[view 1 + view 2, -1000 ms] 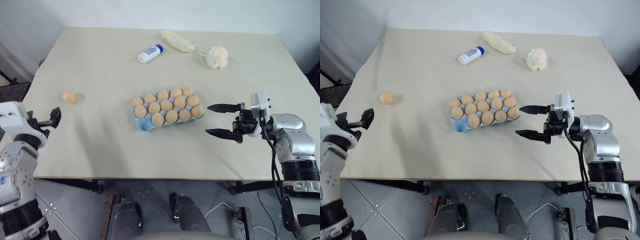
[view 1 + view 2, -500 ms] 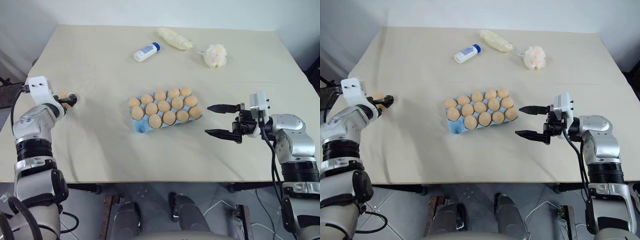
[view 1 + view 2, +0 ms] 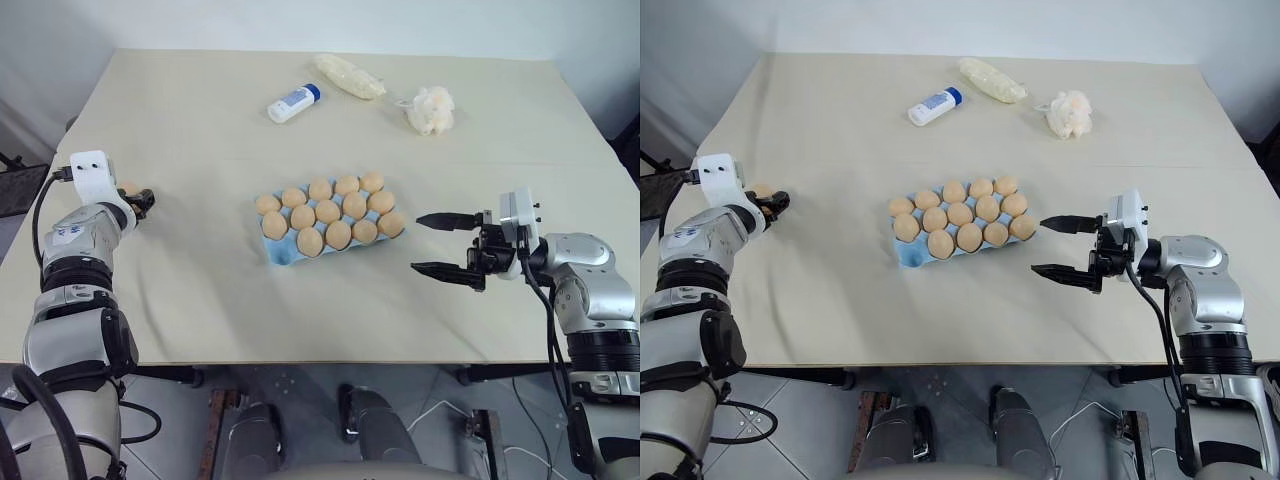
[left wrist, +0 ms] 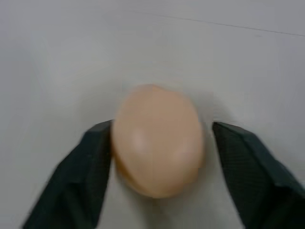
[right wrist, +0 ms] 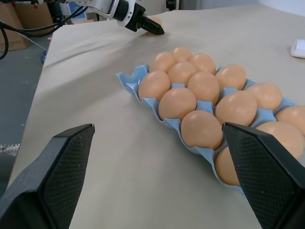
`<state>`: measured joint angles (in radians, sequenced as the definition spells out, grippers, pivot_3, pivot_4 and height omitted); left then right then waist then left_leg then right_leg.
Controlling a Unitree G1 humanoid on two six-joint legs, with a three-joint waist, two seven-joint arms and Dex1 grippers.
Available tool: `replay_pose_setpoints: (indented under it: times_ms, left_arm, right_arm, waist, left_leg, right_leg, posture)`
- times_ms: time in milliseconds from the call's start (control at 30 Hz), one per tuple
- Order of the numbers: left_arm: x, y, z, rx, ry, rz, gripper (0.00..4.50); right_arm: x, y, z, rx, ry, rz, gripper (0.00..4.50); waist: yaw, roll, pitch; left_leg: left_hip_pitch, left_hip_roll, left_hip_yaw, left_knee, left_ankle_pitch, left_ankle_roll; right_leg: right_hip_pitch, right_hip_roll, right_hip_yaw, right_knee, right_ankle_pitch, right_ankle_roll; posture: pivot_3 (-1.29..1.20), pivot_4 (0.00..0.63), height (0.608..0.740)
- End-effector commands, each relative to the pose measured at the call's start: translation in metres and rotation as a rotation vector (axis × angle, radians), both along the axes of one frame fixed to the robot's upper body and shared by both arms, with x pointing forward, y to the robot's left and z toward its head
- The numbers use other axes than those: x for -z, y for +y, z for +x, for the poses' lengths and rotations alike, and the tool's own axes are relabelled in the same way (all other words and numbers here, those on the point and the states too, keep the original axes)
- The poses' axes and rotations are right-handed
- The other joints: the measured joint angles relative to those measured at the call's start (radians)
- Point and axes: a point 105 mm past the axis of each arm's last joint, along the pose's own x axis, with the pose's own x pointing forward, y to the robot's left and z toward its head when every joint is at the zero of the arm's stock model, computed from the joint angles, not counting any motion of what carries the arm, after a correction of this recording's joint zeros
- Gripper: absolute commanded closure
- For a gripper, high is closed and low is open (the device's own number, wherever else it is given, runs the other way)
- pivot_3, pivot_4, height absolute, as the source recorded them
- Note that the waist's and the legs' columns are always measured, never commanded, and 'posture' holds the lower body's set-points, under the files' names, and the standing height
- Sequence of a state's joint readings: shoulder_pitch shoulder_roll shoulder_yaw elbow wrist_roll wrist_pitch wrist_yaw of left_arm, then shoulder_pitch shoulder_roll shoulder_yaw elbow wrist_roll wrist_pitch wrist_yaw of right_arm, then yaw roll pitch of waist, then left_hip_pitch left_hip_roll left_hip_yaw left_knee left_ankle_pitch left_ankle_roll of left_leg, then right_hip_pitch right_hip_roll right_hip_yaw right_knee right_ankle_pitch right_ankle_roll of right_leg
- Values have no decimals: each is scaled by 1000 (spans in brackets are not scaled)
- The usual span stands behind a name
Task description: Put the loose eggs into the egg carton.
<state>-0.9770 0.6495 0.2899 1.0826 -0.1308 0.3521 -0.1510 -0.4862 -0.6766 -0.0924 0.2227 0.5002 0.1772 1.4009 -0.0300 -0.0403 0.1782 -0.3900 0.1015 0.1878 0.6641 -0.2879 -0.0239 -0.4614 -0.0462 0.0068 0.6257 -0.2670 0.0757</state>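
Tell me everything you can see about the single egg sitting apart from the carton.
The loose egg is smooth, tan-orange and oval, with a matte, unmarked shell. It lies on the pale table near the table's left edge, well away from the blue carton. The left gripper has a black finger on each side of it; one finger looks to be touching it, the other stands slightly off.

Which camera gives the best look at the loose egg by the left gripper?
The left wrist view: the loose egg sits large between the left gripper fingers. The eye views show it as a sliver behind that gripper; the right wrist view shows it far off.
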Motion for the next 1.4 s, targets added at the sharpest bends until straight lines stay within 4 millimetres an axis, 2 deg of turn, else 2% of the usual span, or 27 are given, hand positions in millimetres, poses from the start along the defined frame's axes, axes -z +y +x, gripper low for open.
replay_pose_setpoints:
  times_ms: [33, 100, 167, 267, 300, 367, 500, 667, 767, 900, 1100, 1367, 1400]
  left_arm:
    - [-21, 4, 3, -5, -60, 33, 2565]
    - [-21, 3, 4, -3, -61, 32, 2810]
    - [-30, -8, 8, 56, -110, 42, 2851]
    - [-47, -38, 13, 206, -212, 75, 2888]
    - [-54, -54, 13, 287, -260, 81, 2888]
    - [-63, -91, 6, 460, -348, 87, 2888]
    - [-70, -142, -14, 696, -427, 21, 2888]
    - [-66, -181, -38, 942, -399, -5, 2888]
    - [-57, -195, -54, 1074, -336, -10, 2888]
    - [-44, -203, -68, 1192, -242, 9, 2888]
    - [-30, -211, -74, 1284, -121, 35, 2888]
    - [-13, -218, -82, 1348, -44, 38, 2888]
    - [-12, -218, -82, 1347, -33, 46, 2543]
  right_arm:
    - [-13, -7, -3, 17, -48, 7, 0]
    - [-12, -7, -3, 19, -49, 6, 0]
    - [-12, -7, -3, 21, -50, 5, 0]
    - [-12, -9, -4, 25, -50, 3, 0]
    - [-13, -9, -4, 28, -57, 7, 0]
    - [-14, -10, -6, 29, -64, 11, 0]
    - [-18, -10, -11, 21, -91, 45, 0]
    - [-20, -8, -22, -20, -120, 87, 0]
    - [-20, -6, -25, -28, -126, 96, 0]
    - [-17, -4, -23, -12, -132, 96, 0]
    - [-7, -6, -23, 49, -112, 95, 0]
    - [-5, -7, -24, 75, -107, 92, 0]
    - [-5, -7, -24, 78, -107, 91, 0]
  waist:
    - [0, 0, 0]
    - [0, 0, 0]
    - [0, 0, 0]
    - [3, 0, 0]
    - [4, 0, 0]
    - [4, 0, 0]
    - [4, 0, 0]
    - [-2, 0, 0]
    - [-3, 0, 0]
    - [-1, 0, 0]
    - [1, 0, 0]
    - [-1, 0, 0]
    - [-1, 0, 0]
  left_leg:
    - [0, 0, 0, 0, 0, 0]
    - [0, 0, 0, 0, 0, 0]
    - [0, 0, 1, 0, 0, 0]
    - [0, 0, 1, 0, 0, 0]
    - [0, 0, 1, 0, 0, 0]
    - [0, 0, 1, 0, 0, 0]
    - [0, 0, 2, 1, 0, -1]
    - [1, 1, 2, 2, 1, -1]
    - [3, 1, 2, 2, 2, -1]
    - [3, 0, 2, 2, 3, 0]
    - [3, 0, 1, 2, 3, 0]
    - [2, 0, 0, 2, 2, 1]
    - [2, 0, 0, 2, 3, 1]
  right_leg:
    - [0, 0, 0, 0, 0, 0]
    - [0, 0, 0, 0, 0, 0]
    - [0, 0, 0, 0, 0, 0]
    - [0, 0, 0, 0, 0, 0]
    - [0, 0, 0, 0, 0, 0]
    - [0, 0, 0, 0, 0, 0]
    - [0, 0, 0, 0, 0, 0]
    - [0, 1, 1, 2, 0, 0]
    - [1, 1, 2, 3, 0, 0]
    - [2, 0, 2, 3, 1, 0]
    - [1, 0, 2, 3, 1, -1]
    - [1, 0, 2, 3, 1, -1]
    - [1, 0, 2, 3, 1, -1]
  posture:
    - [0, 150, 740]
    - [0, 150, 740]
    - [0, 150, 740]
    - [0, 150, 740]
    - [0, 150, 740]
    - [0, 150, 740]
    - [0, 150, 740]
    - [0, 150, 740]
    - [0, 150, 740]
    - [0, 150, 740]
    - [0, 150, 740]
    - [0, 150, 740]
    - [0, 150, 740]
